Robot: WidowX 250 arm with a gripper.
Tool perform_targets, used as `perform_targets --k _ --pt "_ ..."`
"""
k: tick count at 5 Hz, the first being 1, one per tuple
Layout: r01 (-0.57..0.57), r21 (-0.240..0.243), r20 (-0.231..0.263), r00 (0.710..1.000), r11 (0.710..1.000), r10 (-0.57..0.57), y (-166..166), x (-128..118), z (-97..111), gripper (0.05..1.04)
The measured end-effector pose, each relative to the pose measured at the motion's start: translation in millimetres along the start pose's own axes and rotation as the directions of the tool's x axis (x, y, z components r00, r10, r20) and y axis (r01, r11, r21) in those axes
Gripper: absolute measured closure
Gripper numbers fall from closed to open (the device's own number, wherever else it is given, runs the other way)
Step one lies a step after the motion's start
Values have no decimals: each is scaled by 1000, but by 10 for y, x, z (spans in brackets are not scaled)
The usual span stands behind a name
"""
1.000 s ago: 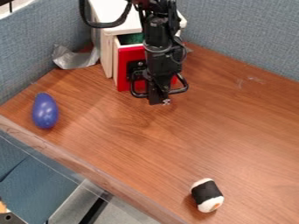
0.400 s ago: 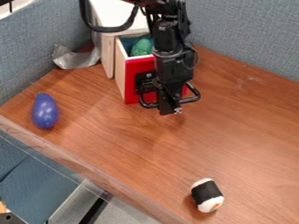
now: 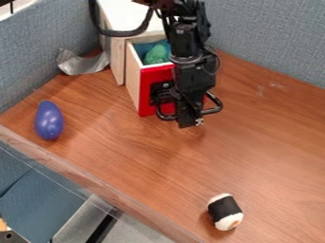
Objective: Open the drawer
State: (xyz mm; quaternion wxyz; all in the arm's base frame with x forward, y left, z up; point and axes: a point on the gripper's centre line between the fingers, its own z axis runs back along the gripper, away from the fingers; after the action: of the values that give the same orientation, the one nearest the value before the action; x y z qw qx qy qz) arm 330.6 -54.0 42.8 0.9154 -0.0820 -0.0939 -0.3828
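I have the black two-finger gripper (image 3: 190, 123) low in front of the red-fronted drawer (image 3: 147, 95), over the black fitting (image 3: 162, 92) on its face. The drawer has slid further out of the white-topped wooden cabinet (image 3: 117, 59) over these frames, and the gripper has travelled toward the camera with it. The latest shift is smaller than the one before. At first only a strip of the inside showed; now I see much more of its blue interior, with a textured green object (image 3: 157, 54) inside.

From here I can't tell whether the gripper is apart, together or clamped on the fitting. Either way, the pull seems to be working, and I judge the drawer largely open. I'd check whether it needs a little more travel, then back off gently, since a snag on the fitting could drag or twist it.
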Motion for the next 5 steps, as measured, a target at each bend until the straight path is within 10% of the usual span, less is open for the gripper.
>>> perform_targets --k 5 --pt "-4 -51 31 1000 999 5 -202 1 13 959"
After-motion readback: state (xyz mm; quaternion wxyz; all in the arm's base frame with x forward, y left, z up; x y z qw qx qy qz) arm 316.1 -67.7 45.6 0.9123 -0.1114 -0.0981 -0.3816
